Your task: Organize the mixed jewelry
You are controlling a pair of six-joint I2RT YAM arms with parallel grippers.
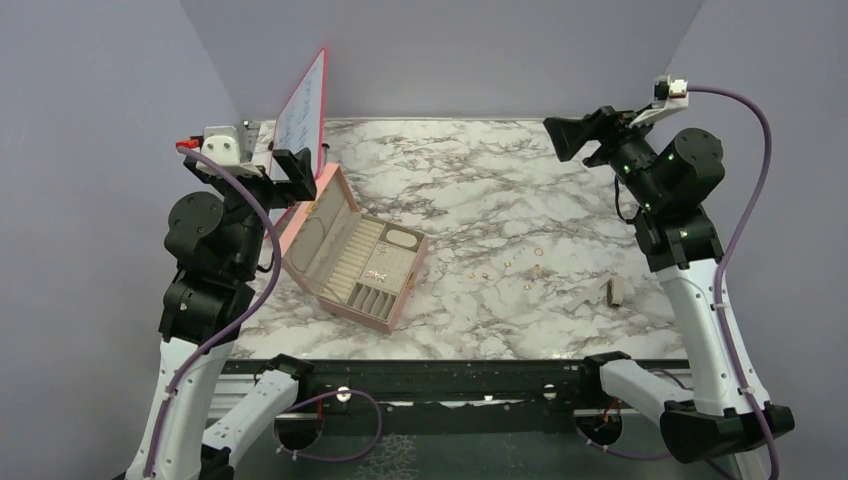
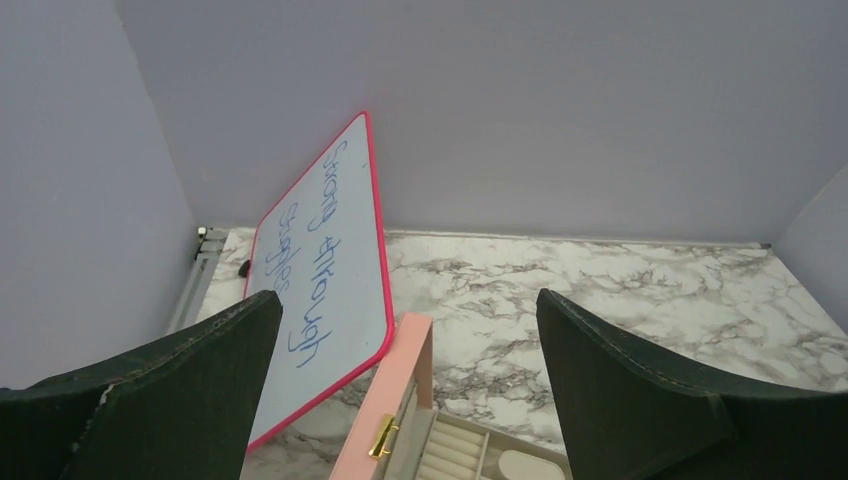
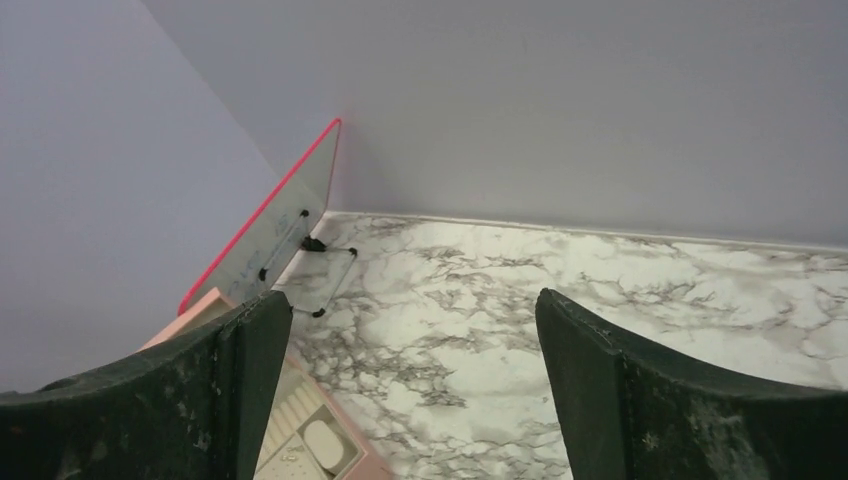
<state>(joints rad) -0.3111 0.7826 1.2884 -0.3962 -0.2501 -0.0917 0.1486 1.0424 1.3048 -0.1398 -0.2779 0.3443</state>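
Top external, jewelry [image 1: 540, 270]: roughly six gold bits, loose on tabletop [image 1: 480, 180]
Box [image 1: 350, 265]: one, open
Left pincer [image 2: 407, 310]: wide apart, empty
Right pincer [image 3: 412, 310]: wide apart, empty

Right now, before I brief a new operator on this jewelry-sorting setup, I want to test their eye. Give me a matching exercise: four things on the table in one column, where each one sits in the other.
Things
1. pink rectangular box with beige compartments
2. red-framed whiteboard with blue handwriting
3. tiny gold-coloured rings
4. small pale block

Places
A. scattered on the bare marble tabletop, right of the box
B. alone, toward the tabletop's near right
C. propped up in the far left corner
D. lying open at the left, lid raised

Pairs: 1-D, 2-C, 3-A, 4-B
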